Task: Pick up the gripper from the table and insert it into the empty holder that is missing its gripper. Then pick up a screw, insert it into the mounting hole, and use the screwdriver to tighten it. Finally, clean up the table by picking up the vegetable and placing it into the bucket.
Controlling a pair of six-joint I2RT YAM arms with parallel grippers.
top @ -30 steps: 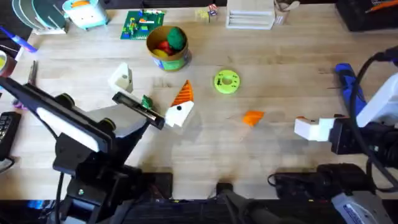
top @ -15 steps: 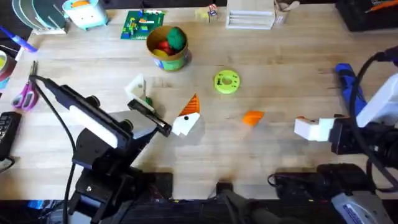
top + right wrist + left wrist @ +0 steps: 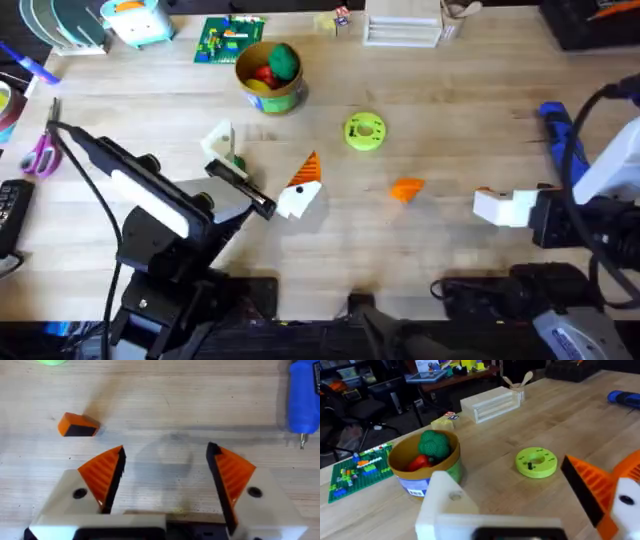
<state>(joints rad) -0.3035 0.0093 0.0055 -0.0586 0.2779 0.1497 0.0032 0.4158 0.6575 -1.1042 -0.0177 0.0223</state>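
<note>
Nothing done yet: wedge (image 3: 78, 425) lies loose just beyond your right gripper (image 3: 165, 480), fingers spread wide, empty. Left gripper (image 3: 262, 180): fingers apart, one pad missing. Insertion, screw, vegetable cleanup all left.

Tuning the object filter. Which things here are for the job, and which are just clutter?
Job:
wedge
holder
screwdriver
vegetable
bucket
table

Clutter:
lime disc
Lego plate
scissors
clear box
green ball, in the bucket
</note>
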